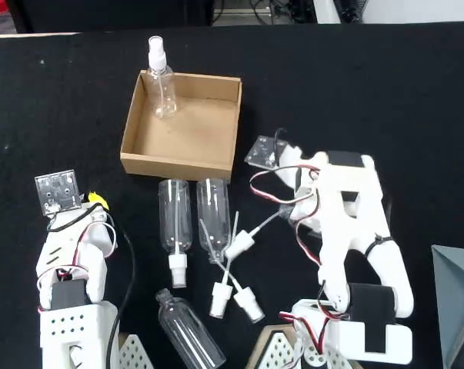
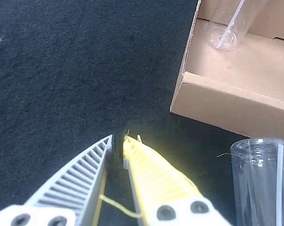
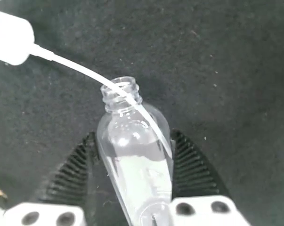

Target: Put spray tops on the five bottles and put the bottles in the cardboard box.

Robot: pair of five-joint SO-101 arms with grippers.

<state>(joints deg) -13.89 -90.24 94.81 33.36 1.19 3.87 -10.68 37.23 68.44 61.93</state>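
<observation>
Right tool (image 3: pixel 134 136) clamps open bottle (image 3: pixel 132 179) over table (image 1: pixel 385 92), nearer its right edge. Spray top (image 3: pixel 7 35) lies loose, its tube (image 3: pixel 76 66) slanting across the neck; can't tell if it's inside. Risk: tube could kink or miss the mouth, bottle could twist in grip. Left tool (image 2: pixel 118 140) closed, empty, toward left side, about midway front to back. Cardboard box (image 1: pixel 181 165) toward far edge, capped bottle (image 1: pixel 161 81) inside.

Glossy clear plastic bottle (image 3: pixel 132 155); matt cardboard box (image 1: pixel 178 165).
</observation>
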